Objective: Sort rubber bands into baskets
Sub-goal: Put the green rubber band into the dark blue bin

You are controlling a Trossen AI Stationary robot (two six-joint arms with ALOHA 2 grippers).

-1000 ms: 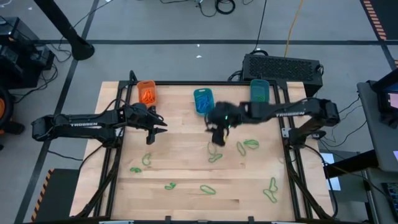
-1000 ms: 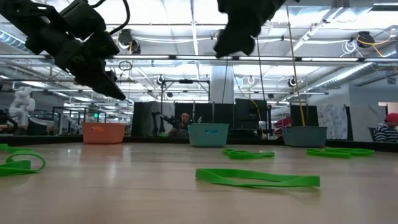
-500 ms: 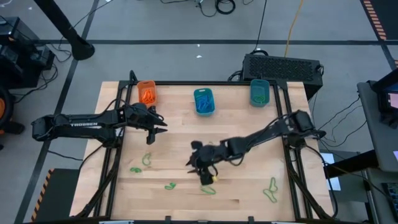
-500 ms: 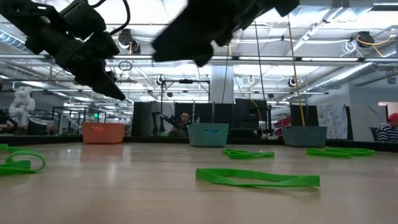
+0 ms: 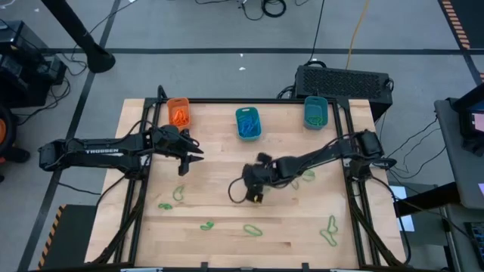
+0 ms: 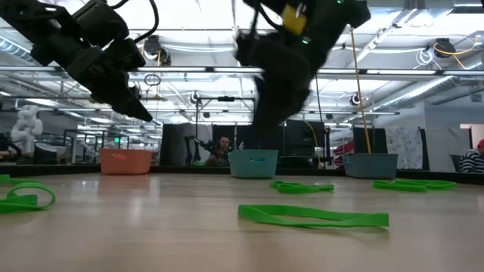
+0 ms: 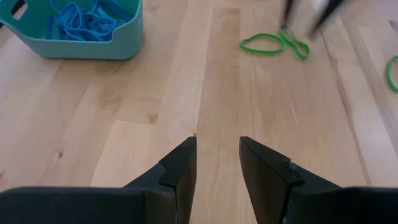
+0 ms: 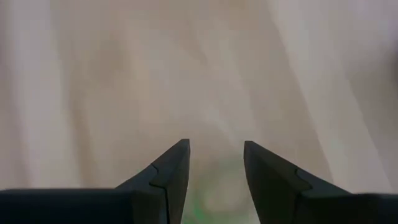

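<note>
Right gripper (image 5: 254, 193), its two dark fingers parted and empty over mid-table, looks between picks, so next it must drop onto one thin green elastic rubber band (image 5: 252, 230) lying nearby, then carry it to a teal-blue plastic basket (image 5: 315, 112).

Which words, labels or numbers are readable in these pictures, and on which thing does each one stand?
"TROSSEN": white letters on the left arm, high view.
Right arm: no lettering readable.
Middle basket, low view: a small front label, too small to read.
Nothing else is readable.
</note>
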